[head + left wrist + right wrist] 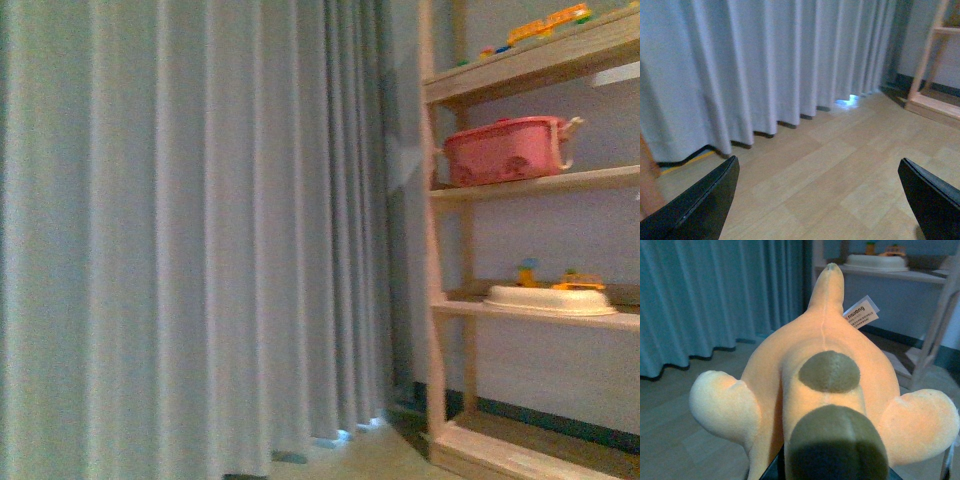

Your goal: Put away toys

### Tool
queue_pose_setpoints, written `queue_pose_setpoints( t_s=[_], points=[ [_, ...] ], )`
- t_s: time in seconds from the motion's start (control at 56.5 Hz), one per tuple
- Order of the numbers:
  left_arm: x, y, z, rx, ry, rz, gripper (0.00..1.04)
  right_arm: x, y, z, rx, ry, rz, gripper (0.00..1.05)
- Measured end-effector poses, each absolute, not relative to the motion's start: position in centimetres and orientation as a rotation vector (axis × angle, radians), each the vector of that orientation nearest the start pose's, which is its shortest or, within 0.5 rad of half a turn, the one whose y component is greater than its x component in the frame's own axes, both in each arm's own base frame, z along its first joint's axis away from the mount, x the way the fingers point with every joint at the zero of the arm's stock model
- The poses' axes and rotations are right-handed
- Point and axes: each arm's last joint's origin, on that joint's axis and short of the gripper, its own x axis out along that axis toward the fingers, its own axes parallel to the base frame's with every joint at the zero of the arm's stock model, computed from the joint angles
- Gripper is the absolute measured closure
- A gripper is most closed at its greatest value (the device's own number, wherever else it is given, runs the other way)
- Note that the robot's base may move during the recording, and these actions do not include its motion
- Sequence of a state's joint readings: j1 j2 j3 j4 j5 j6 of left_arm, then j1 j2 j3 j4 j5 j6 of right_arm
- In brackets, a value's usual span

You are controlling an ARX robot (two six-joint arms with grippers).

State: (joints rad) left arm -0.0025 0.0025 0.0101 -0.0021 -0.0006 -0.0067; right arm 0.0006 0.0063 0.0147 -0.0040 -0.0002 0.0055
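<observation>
Orange plush toy point(826, 335) near wooden shelf point(910, 276)

R-wrist | I see orange plush point(825, 340) filling frame, white tag point(860, 313) on it | curtain point(715, 295) behind | shelf point(910, 275) beyond

Left end effector point(818, 167) spread wide; right end effector point(774, 471) grips plush point(826, 335).

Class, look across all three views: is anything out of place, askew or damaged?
Only the orange plush toy: it hangs above the floor at the right wrist camera, not on the shelves. Nothing looks spilled or damaged.
</observation>
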Motion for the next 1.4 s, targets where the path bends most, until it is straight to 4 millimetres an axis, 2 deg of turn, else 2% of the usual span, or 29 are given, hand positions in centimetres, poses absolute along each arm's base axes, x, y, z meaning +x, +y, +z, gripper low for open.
queue_pose_setpoints(
  t_s=[1.399],
  points=[
    [9.72,-0.03,16.66,-0.006,-0.006,-0.002,0.06,9.72,0.01,16.77,0.006,-0.005,0.003,0.98]
  ],
)
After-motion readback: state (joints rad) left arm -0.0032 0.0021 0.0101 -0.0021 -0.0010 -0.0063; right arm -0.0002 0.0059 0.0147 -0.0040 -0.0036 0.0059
